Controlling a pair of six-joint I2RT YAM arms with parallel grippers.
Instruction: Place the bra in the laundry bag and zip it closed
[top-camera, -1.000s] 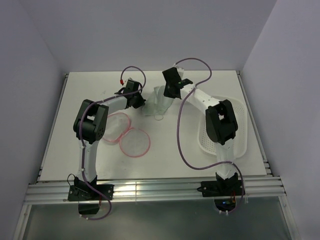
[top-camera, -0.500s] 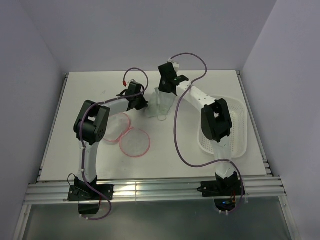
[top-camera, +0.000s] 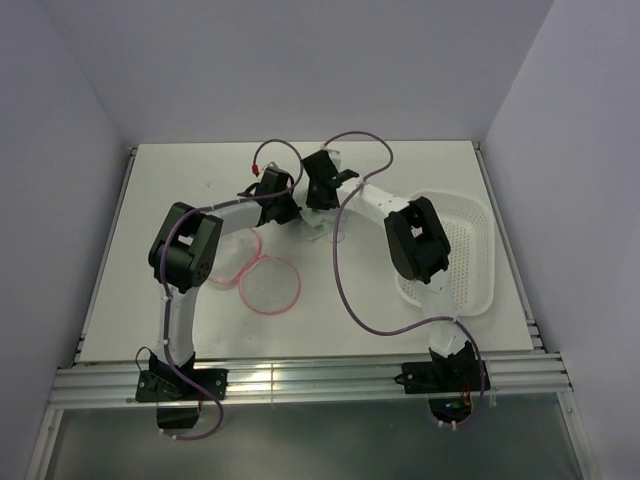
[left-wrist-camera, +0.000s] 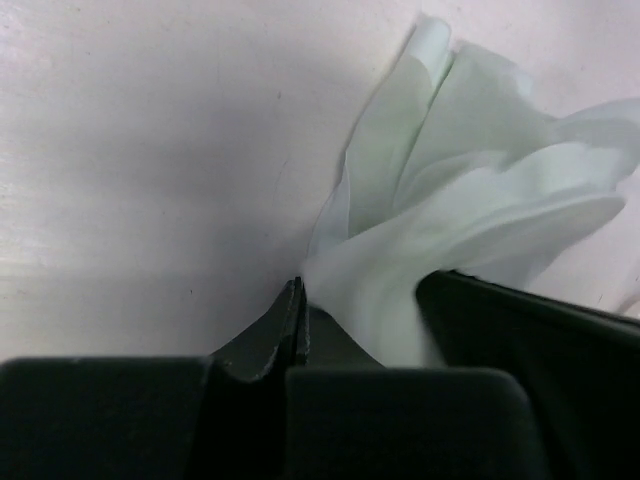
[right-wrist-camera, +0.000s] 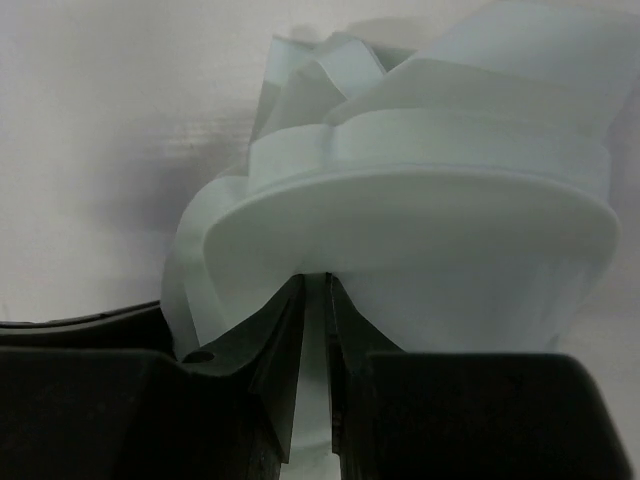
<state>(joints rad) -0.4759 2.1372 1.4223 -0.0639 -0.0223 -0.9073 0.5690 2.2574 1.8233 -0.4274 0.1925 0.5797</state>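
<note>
The bra (top-camera: 322, 226) is a bunched pale mint-white cloth at the back middle of the table, held between both grippers. My left gripper (top-camera: 291, 212) is shut on one edge of it; in the left wrist view the fabric (left-wrist-camera: 470, 200) fans out from the closed tips (left-wrist-camera: 298, 285). My right gripper (top-camera: 318, 204) is shut on another fold; in the right wrist view a strip of fabric (right-wrist-camera: 420, 230) sits in the narrow gap between the jaws (right-wrist-camera: 315, 282). The laundry bag (top-camera: 270, 285) lies open as two pink-rimmed mesh discs to the front left of the bra.
A white perforated basket (top-camera: 470, 250) stands at the right side of the table, beside the right arm. The table's back edge and wall lie just behind the grippers. Purple cables loop over both arms.
My right gripper has moved left and down towards the left gripper. The bra, hanging stretched before, is now bunched low between the two grippers. The left gripper shifted slightly right.
</note>
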